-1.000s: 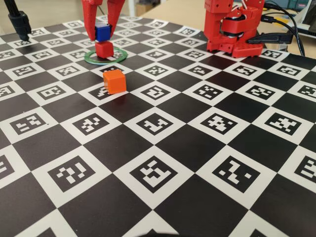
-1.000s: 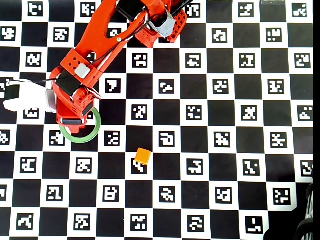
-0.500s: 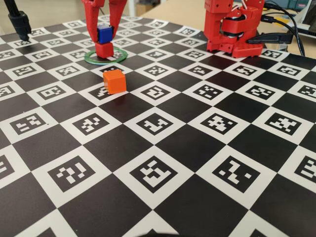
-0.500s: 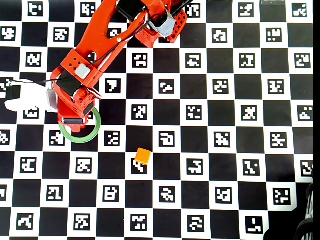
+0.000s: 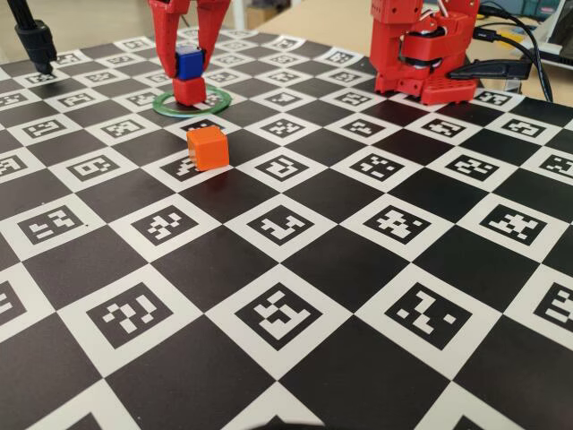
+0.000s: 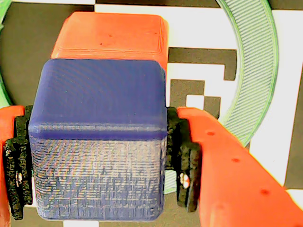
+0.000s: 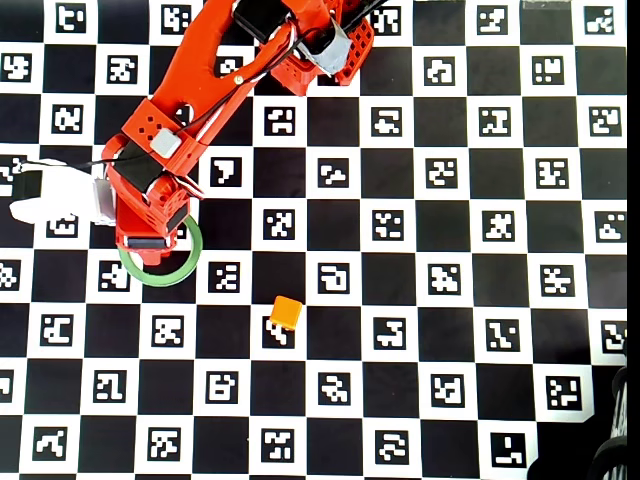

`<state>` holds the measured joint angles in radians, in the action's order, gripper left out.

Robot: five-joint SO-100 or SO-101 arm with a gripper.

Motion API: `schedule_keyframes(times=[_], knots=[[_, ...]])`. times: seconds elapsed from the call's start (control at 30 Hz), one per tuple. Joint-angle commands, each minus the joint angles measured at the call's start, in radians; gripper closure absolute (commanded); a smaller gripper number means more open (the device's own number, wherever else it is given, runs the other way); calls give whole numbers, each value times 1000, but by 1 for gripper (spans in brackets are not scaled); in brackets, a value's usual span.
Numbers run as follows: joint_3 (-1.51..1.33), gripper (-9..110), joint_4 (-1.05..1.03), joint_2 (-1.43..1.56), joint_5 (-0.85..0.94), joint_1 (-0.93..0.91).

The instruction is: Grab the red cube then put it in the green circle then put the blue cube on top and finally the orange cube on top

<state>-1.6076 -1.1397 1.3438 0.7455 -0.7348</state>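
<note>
My gripper (image 5: 187,67) is shut on the blue cube (image 5: 187,63) and holds it directly over the red cube (image 5: 188,91). The red cube stands inside the green circle (image 5: 192,114). The blue cube's bottom meets the red cube's top; I cannot tell whether it rests on it. In the wrist view the blue cube (image 6: 97,142) fills the space between the black pads (image 6: 182,161), with the red cube (image 6: 113,33) behind it and the green circle (image 6: 258,71) to the right. The orange cube (image 5: 207,148) lies alone in front of the circle. In the overhead view the arm hides both stacked cubes; the orange cube (image 7: 286,312) and the circle (image 7: 160,283) show.
The arm's red base (image 5: 421,54) stands at the back right with cables (image 5: 519,54) beside it. A black stand (image 5: 36,40) is at the back left. A white object (image 7: 50,195) lies left of the arm in the overhead view. The board is a checkered marker mat (image 5: 358,269).
</note>
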Motion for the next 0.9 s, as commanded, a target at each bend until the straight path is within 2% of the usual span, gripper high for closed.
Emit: schedule_keyframes(times=[0.0,0.77,0.87], knots=[[9,100,18,23,-2,-3],[-3,95,18,20,18,-6],[-5,90,18,20,23,-6]])
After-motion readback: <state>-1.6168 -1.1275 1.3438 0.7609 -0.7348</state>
